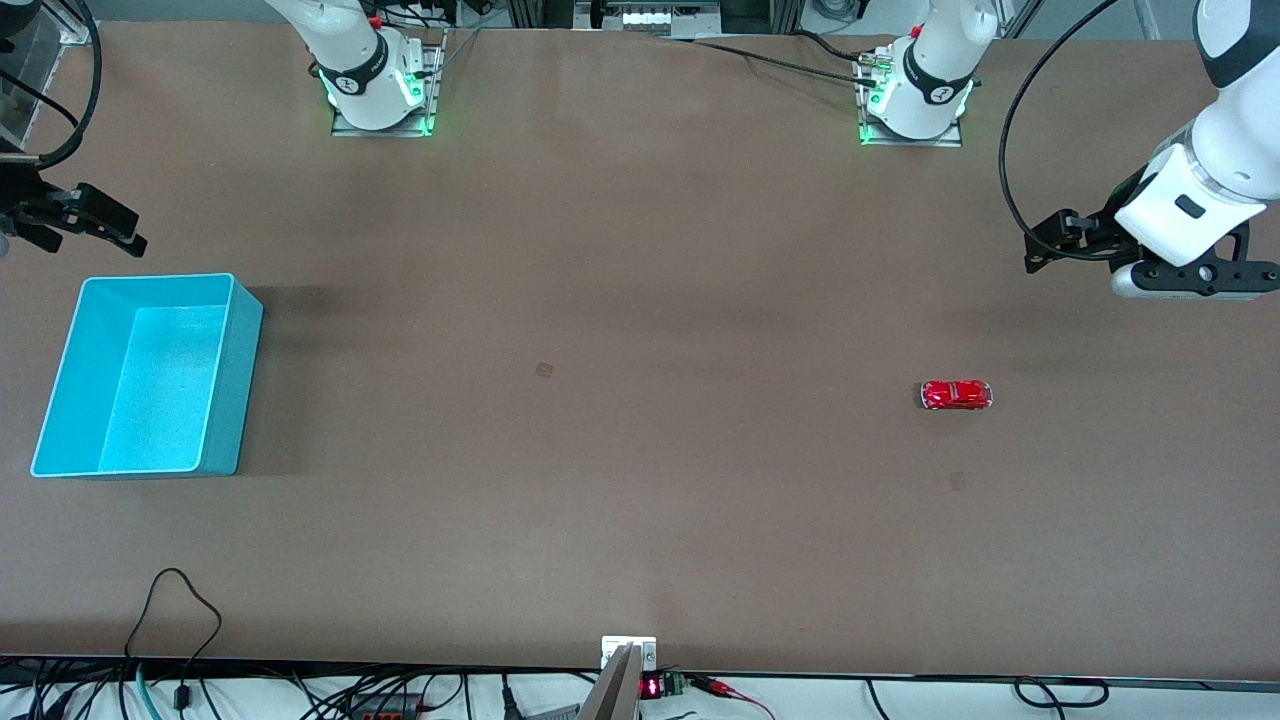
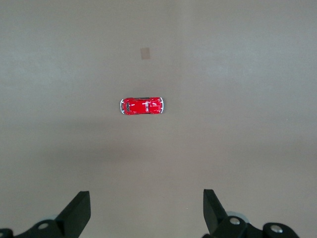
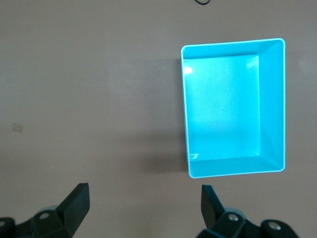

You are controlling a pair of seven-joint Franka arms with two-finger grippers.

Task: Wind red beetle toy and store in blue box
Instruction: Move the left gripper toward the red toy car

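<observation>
Nothing is grasped yet. My left tool (image 2: 146,210) hangs spread above the bench (image 1: 640,450), the red beetle toy (image 2: 142,106) ahead of its tips. The right tool (image 3: 143,210), also spread, waits by the blue box (image 3: 272,101). Next I'd descend and pinch the toy's sides.

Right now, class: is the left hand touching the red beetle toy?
Apart. The left wrist view shows the left hand open, with bare table between its fingertips and the red beetle toy.

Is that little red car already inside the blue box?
No, the car sits on the bare table toward the left arm's end, while the box stands empty at the right arm's end.
</observation>
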